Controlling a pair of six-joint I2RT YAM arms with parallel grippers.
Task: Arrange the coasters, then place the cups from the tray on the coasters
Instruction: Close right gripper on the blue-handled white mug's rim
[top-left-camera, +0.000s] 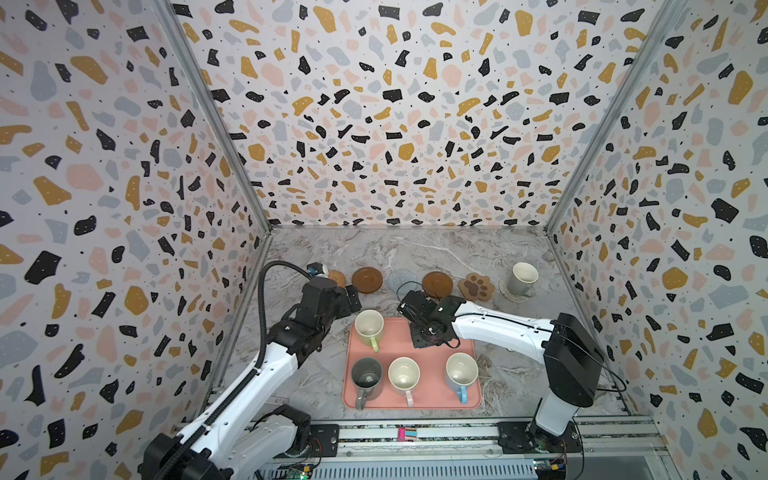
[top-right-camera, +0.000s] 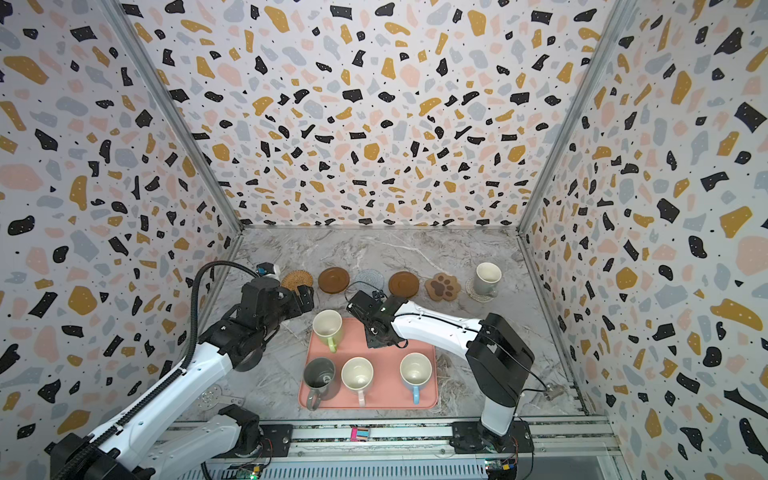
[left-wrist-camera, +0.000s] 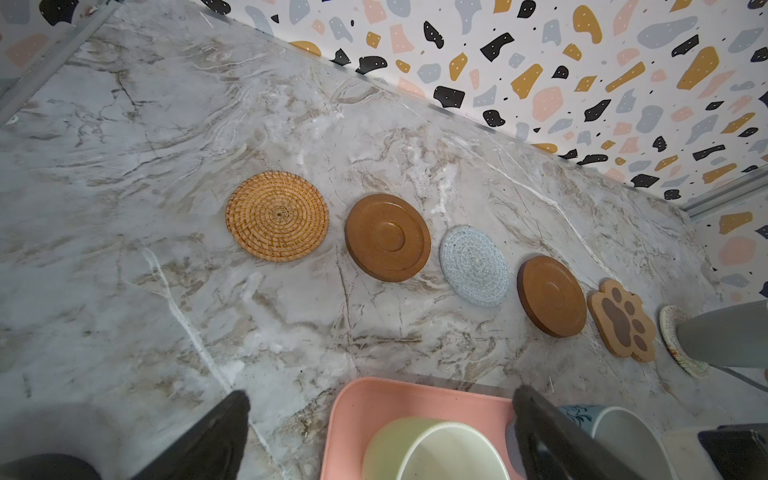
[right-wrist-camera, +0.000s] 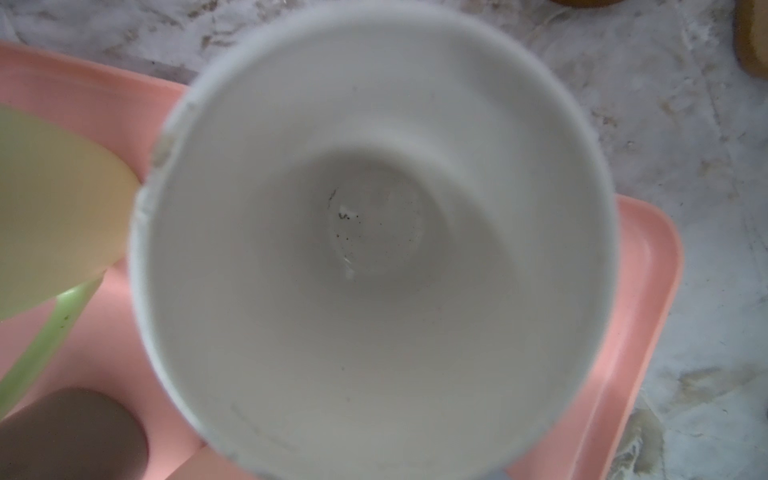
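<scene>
Six coasters lie in a row behind the tray (top-left-camera: 432, 386): tan woven (left-wrist-camera: 277, 216), brown disc (left-wrist-camera: 387, 237), blue-grey woven (left-wrist-camera: 474, 266), brown disc (left-wrist-camera: 552, 295), paw-shaped (left-wrist-camera: 621, 318) and cream (top-left-camera: 508, 291), which carries a light grey cup (top-left-camera: 523, 277). On the tray stand a light green cup (top-left-camera: 369, 328), a dark grey cup (top-left-camera: 367, 376), a pink-handled cup (top-left-camera: 404, 376) and a blue cup (top-left-camera: 461, 374). My right gripper (top-left-camera: 428, 328) hangs over another cup (right-wrist-camera: 374, 232) at the tray's back right; its fingers are hidden. My left gripper (left-wrist-camera: 382, 397) is open above the tray's back left corner.
Patterned walls close in the marble table (top-left-camera: 415, 249) on three sides. A metal rail (top-left-camera: 415, 440) runs along the front edge. The left arm (top-left-camera: 291, 332) covers part of the tan woven coaster in both top views.
</scene>
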